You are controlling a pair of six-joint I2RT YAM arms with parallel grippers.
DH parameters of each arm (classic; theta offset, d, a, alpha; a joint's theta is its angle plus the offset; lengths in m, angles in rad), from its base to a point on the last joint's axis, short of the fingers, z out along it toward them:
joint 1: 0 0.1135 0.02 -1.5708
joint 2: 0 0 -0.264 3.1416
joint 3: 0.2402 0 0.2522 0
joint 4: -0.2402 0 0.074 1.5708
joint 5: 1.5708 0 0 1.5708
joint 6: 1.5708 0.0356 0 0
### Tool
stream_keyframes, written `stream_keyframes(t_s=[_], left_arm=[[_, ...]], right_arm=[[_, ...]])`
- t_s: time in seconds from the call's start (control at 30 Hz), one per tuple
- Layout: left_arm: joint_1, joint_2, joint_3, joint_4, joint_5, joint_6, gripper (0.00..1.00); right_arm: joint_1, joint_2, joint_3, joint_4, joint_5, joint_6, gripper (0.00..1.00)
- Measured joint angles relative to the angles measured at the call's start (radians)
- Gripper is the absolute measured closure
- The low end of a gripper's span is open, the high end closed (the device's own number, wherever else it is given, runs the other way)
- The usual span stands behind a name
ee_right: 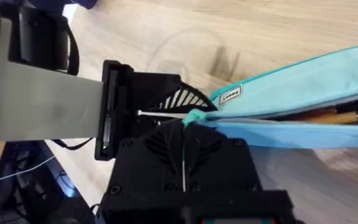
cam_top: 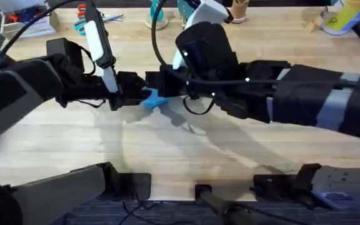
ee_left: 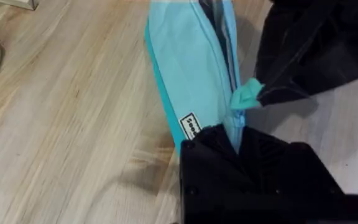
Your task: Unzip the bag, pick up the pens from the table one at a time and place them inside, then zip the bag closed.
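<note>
The light-blue bag (cam_top: 153,100) lies on the table (cam_top: 167,156) at the centre, mostly hidden under both arms. My left gripper (ee_left: 229,146) is shut on the bag's (ee_left: 191,74) near end, beside a small white label (ee_left: 190,127). My right gripper (ee_right: 188,127) is shut on the teal zipper pull (ee_right: 195,116), which sits at that same end of the bag (ee_right: 303,81). Past the pull the zipper gapes, and the pens (ee_right: 331,116), orange-yellow and dark, lie inside. In the overhead view the left gripper (cam_top: 125,90) and right gripper (cam_top: 162,84) meet over the bag.
Teal-handled scissors (cam_top: 80,25) and orange-handled tools lie at the back left. A yellow bottle (cam_top: 349,15) stands at the back right, a cup (cam_top: 237,9) and a stand (cam_top: 159,19) at the back centre. Bare wood stretches in front of the arms.
</note>
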Motion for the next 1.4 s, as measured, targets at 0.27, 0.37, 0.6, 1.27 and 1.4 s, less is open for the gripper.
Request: stream_keyframes(t_s=[0.27, 0.37, 0.6, 1.27, 1.4], left_arm=[[0.000, 0.000, 0.000, 0.000, 0.000, 0.000, 0.956], [0.000, 0.000, 0.000, 0.000, 0.000, 0.000, 0.956], [0.000, 0.000, 0.000, 0.000, 0.000, 0.000, 0.956], [-0.001, 0.000, 0.000, 0.003, 0.000, 0.000, 0.957], [-0.001, 0.000, 0.000, 0.003, -0.001, 0.000, 0.957]], right_arm=[[0.000, 0.000, 0.000, 0.000, 0.000, 0.000, 0.971], [0.000, 0.000, 0.000, -0.003, 0.000, 0.000, 0.971], [-0.022, 0.000, 0.000, -0.035, -0.001, 0.000, 0.971], [-0.178, 0.000, 0.000, -0.096, -0.033, -0.070, 0.971], [-0.233, 0.000, 0.000, -0.097, -0.015, -0.079, 0.971]])
